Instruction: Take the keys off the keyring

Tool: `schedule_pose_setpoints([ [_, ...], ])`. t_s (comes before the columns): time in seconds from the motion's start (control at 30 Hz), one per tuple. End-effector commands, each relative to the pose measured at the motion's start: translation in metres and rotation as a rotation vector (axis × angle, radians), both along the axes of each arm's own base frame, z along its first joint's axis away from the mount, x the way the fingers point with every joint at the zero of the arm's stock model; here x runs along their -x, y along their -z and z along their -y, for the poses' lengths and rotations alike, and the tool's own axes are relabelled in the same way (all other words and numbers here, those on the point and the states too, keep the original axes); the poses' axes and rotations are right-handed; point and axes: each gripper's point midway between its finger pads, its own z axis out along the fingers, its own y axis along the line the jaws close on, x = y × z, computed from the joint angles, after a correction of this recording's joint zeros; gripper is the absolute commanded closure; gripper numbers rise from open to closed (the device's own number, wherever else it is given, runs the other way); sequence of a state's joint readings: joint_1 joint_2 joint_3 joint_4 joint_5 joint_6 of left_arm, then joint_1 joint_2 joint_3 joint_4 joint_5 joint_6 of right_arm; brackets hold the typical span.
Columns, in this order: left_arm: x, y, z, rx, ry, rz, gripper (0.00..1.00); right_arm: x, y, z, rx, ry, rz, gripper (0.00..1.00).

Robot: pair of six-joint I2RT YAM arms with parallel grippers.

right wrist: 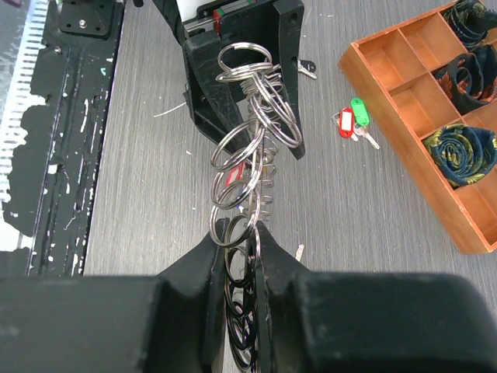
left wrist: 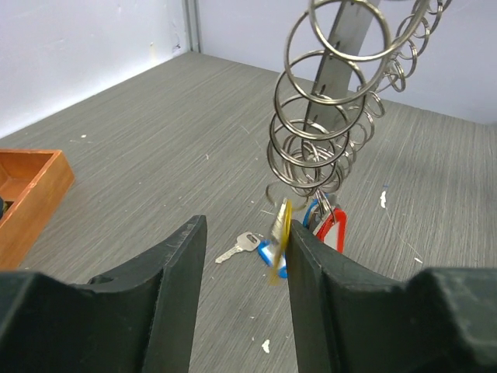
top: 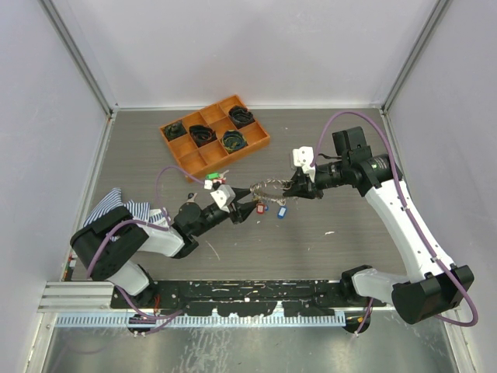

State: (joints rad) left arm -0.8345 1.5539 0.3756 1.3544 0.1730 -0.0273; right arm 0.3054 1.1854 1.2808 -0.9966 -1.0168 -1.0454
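Pinching the keyring [right wrist: 248, 148], a bunch of interlinked silver wire rings, above the grey worktop [top: 342, 225], the right hand [right wrist: 239, 237] faces the left hand [left wrist: 245, 233], whose fingers [left wrist: 178, 272] stand spread with a hanging yellow-tagged silver key [left wrist: 281, 233] between them.

yellow-tagged key [left wrist: 280, 233] blurred; keyring [left wrist: 311, 155] cut off by the top edge.

The white-shelled, black-jointed left arm [top: 159, 241] and matching right arm [top: 400, 214] carry looping purple cables [top: 359, 113], small white wrist blocks [top: 301, 158] and black wedge-shaped fingers [left wrist: 167, 287].
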Motion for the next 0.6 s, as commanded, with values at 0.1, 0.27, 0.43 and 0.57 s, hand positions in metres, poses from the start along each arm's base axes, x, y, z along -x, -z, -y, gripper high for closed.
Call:
schedule_pose_setpoints([
  [0.1,0.0006,-0.0305,0.0045,0.048,0.027,0.117,0.52,0.0023,-0.0150,-0.0063,-0.057,-0.046,0.038,0.99],
  [0.27,-0.0020,-0.0328,0.0036,0.045,0.016,0.133,0.51,0.0036,-0.0148,-0.0067,-0.060,-0.053,0.035,0.99],
  [0.43,-0.0036,-0.0353,0.0053,0.048,0.016,0.139,0.53,0.0060,-0.0150,-0.0079,-0.069,-0.066,0.029,0.99],
  [0.57,-0.0049,-0.0374,0.0095,0.050,0.025,0.145,0.54,0.0066,-0.0154,-0.0080,-0.071,-0.070,0.030,0.99],
])
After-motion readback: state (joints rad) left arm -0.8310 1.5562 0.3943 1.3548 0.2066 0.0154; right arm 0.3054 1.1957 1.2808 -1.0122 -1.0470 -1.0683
